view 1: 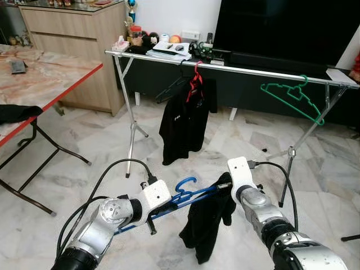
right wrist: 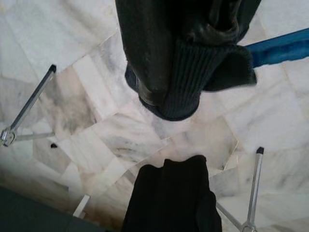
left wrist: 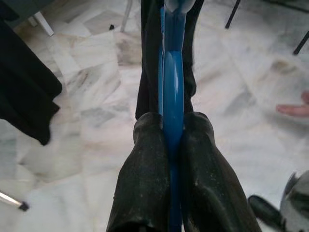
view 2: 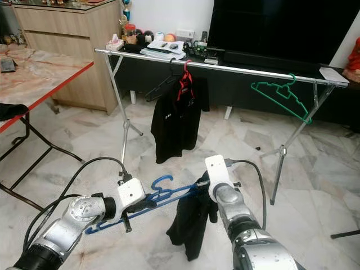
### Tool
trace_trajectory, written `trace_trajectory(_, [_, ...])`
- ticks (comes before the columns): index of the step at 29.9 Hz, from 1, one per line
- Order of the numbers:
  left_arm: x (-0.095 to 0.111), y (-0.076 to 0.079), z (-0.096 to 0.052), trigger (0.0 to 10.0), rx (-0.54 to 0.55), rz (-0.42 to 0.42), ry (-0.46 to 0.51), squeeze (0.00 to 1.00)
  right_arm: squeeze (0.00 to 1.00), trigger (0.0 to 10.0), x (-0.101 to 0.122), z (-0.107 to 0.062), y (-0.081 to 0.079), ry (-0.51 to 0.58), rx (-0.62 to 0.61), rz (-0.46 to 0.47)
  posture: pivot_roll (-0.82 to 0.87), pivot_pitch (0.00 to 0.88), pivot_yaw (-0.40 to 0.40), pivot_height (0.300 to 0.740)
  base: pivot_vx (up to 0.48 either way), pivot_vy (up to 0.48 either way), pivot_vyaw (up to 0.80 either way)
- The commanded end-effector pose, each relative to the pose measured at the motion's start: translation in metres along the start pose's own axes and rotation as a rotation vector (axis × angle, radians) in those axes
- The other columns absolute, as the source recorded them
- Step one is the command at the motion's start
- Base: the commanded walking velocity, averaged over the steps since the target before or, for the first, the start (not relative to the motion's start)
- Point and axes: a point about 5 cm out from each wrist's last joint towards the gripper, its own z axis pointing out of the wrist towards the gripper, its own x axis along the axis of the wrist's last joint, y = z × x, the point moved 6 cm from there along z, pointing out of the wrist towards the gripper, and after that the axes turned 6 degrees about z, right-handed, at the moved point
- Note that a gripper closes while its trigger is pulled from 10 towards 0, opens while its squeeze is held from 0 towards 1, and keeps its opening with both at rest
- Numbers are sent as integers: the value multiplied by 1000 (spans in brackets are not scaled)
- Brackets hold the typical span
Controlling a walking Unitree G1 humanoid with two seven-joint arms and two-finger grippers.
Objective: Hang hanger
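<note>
The blue hanger [view 1: 185,194] hangs low over the floor, well short of the rail [view 1: 236,68], with a black garment [view 1: 208,222] draped at one end. The left gripper [left wrist: 171,145] is clamped on its bar. The right gripper [right wrist: 188,72] pinches the cloth. Light, stiff plastic; the limp cloth may slide, so hold near the hook.

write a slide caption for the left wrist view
Left end effector clamps the blue hanger carrying a black garment above the marble floor.
</note>
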Motion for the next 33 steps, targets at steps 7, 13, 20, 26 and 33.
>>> trace_trajectory(7, [8, -13, 0, 10000, 95, 37, 16, 0, 0, 10000, -9, -1, 11, -18, -55, 124, 166, 6, -109, 740, 0, 0, 0])
trace_trajectory(13, [11, -5, 5, 10000, 61, 22, 26, 0, 0, 10000, -10, -1, 3, -28, -7, 182, 160, 6, -106, 740, 0, 0, 0])
trace_trajectory(20, [12, 2, 8, 10000, 29, 16, 28, 0, 0, 10000, -2, 0, -18, -17, 107, 185, 158, 9, -105, 740, 0, 0, 0])
trace_trajectory(26, [14, -1, 8, 10000, 50, 5, 40, 0, 0, 10000, 8, -1, -26, 6, 181, 129, 158, 12, -104, 740, 0, 0, 0])
trace_trajectory(33, [12, 1, 4, 10000, 31, -9, 37, 0, 0, 10000, 17, -2, -20, 34, 207, 13, 157, 15, -103, 740, 0, 0, 0])
